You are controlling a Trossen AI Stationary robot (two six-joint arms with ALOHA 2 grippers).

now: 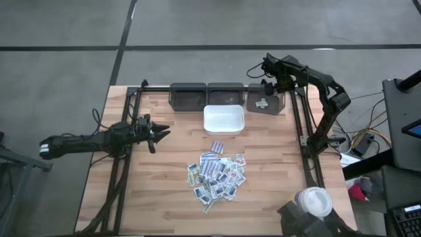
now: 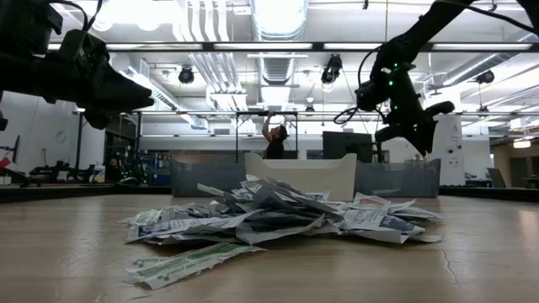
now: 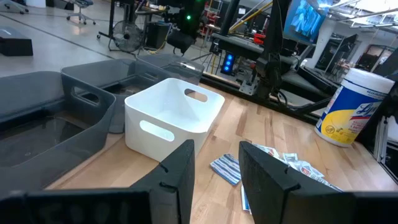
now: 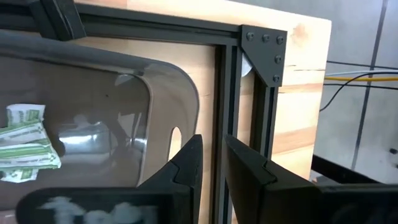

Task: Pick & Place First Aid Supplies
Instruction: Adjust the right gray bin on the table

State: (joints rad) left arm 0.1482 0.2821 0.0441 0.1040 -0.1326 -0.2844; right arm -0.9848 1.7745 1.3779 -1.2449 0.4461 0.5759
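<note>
The first aid supplies (image 1: 217,174) lie in a loose heap of small flat packets on the wooden table's middle, also seen in the low view (image 2: 269,219). A few greenish packets (image 4: 25,146) rest in the right-hand grey bin (image 1: 264,100). My right gripper (image 4: 212,168) hangs above that bin's right wall, tipped steeply down. Only a narrow gap separates its fingers and nothing is between them. My left gripper (image 3: 216,168) waits open at the table's left (image 1: 160,133), pointing level toward the white tray (image 1: 223,120).
Two more grey bins (image 1: 188,95) (image 1: 225,93) stand along the far edge behind the tray. Black frame rails (image 1: 306,131) (image 1: 122,164) run down both sides of the table. A white-lidded tub (image 1: 314,201) stands near the front right corner. A person (image 2: 274,139) stands far behind the table.
</note>
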